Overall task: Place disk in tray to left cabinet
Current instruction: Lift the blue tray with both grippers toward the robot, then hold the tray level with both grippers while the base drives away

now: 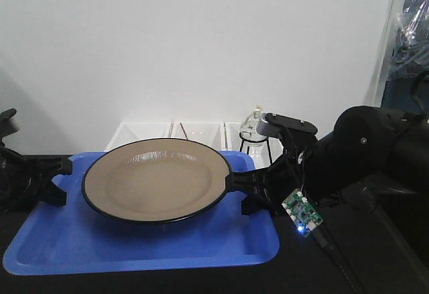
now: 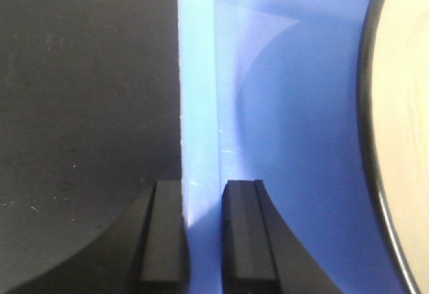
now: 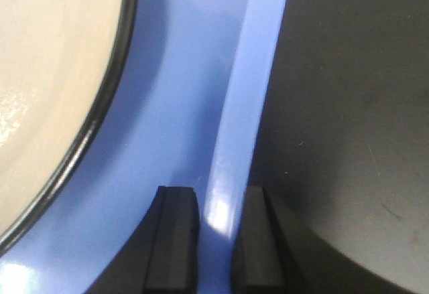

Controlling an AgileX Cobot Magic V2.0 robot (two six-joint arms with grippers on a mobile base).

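The front view takes in the whole arrangement. The blue tray [image 1: 134,247] is seen against a black surface [image 1: 301,277], and the tan disk [image 1: 154,177] with its thin black rim sits in the tray, nearly filling its width. The left hand [image 1: 66,180] is at the tray's left short edge and the right hand [image 1: 242,190] at its right short edge, so the disk lies between the two hands and touches neither. Only this view shows the row of white bins [image 1: 194,132] against the wall behind, the glass flask [image 1: 253,125] on a black stand, and a small green circuit board [image 1: 301,212] with a lit blue spot on the right arm.

The wrist views give what the front view cannot: the grip itself. On the left wrist camera, two black fingers [image 2: 161,237] straddle the tray's raised rim, one outside over the surface and one inside, pinched narrowly onto it. The disk's edge curves past well to the inner side. The right wrist camera mirrors this, its fingers [image 3: 175,240] closed narrowly on the opposite rim, with the disk just inward.

Whether the tray is raised off the surface cannot be told.
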